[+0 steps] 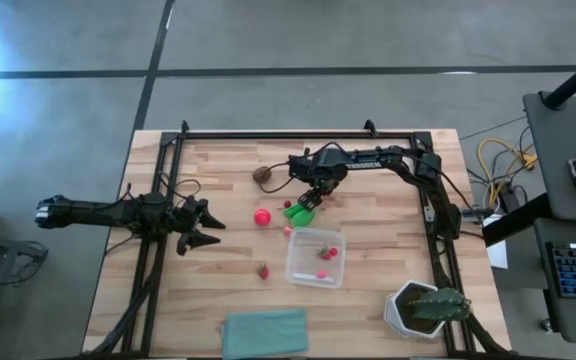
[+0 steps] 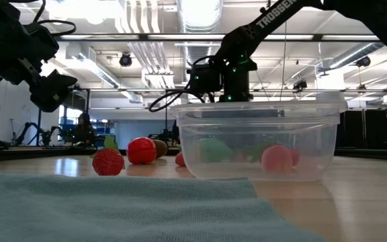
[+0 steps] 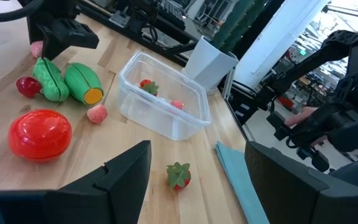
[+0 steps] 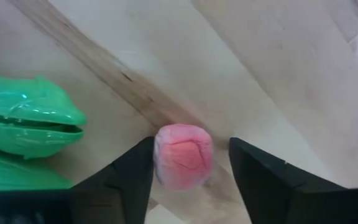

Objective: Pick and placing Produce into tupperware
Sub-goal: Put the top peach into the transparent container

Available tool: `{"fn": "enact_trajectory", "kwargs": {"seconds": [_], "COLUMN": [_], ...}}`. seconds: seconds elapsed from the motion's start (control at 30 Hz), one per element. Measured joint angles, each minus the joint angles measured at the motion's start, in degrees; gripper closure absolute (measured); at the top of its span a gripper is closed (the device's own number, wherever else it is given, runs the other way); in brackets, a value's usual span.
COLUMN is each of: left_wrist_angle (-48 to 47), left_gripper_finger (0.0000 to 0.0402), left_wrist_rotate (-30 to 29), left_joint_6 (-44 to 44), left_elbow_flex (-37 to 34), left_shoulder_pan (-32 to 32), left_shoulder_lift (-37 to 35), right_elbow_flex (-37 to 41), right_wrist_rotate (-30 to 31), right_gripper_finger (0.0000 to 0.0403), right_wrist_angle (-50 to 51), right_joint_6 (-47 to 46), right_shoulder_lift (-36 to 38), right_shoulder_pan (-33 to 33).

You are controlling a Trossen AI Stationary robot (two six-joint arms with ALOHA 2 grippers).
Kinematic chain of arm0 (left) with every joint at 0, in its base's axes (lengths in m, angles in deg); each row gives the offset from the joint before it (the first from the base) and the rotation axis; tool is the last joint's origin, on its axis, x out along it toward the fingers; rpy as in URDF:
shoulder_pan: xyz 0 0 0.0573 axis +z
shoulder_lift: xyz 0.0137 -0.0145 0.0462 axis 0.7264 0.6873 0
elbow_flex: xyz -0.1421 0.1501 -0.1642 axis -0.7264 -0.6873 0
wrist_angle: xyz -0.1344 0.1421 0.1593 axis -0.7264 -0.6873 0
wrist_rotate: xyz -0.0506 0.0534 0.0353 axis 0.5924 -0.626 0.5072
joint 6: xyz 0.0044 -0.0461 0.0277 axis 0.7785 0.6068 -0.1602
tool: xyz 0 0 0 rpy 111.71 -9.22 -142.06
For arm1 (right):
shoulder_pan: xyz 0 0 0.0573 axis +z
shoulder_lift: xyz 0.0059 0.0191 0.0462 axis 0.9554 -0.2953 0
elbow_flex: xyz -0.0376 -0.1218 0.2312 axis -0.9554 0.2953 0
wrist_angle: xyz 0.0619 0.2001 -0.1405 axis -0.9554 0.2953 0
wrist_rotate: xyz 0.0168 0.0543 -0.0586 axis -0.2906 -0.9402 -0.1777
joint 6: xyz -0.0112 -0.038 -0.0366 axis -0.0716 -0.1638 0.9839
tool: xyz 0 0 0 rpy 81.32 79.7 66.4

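though half hidden, pink piece (image 4: 183,155)

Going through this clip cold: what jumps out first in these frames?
The right gripper is down on the table just beyond the tupperware, its fingers on either side of a small pink piece beside the green pieces. The tupperware already holds a few small red and pink pieces, while a red ball and a strawberry lie loose on the wood. The left gripper waits open at the left.
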State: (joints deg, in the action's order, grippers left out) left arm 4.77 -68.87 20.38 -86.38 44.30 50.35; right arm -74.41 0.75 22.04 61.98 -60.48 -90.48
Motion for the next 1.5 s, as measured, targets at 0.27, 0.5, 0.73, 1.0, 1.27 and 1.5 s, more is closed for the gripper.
{"fn": "enact_trajectory", "kwargs": {"seconds": [0.27,0.5,0.73,1.0,1.27,1.5], "left_wrist_angle": [0.0,0.0,0.0,0.0,0.0,0.0], "left_gripper_finger": [0.0155,0.0155,0.0155,0.0155,0.0155,0.0155], "left_wrist_rotate": [0.0,0.0,0.0,0.0,0.0,0.0], "left_joint_6": [0.0,0.0,0.0,0.0,0.0,0.0], "left_elbow_flex": [0.0,0.0,0.0,0.0,0.0,0.0], "left_shoulder_pan": [0.0,0.0,0.0,0.0,0.0,0.0], "left_shoulder_lift": [0.0,0.0,0.0,0.0,0.0,0.0], "right_elbow_flex": [0.0,-1.1,-6.9,-11.1,-7.6,-7.9], "right_wrist_rotate": [-0.6,-3.5,-8.2,-12.8,-13.7,-14.1], "right_gripper_finger": [0.0269,0.0308,0.0296,0.0292,0.0292,0.0279], "right_wrist_angle": [-0.3,0.3,5.8,16.3,13.8,11.9], "right_joint_6": [0.2,0.7,0.9,2.8,-0.5,-0.4], "right_shoulder_lift": [0.0,0.1,6.1,15.2,10.2,5.0], "right_shoulder_pan": [0.0,0.0,2.5,12.1,19.2,22.7]}}
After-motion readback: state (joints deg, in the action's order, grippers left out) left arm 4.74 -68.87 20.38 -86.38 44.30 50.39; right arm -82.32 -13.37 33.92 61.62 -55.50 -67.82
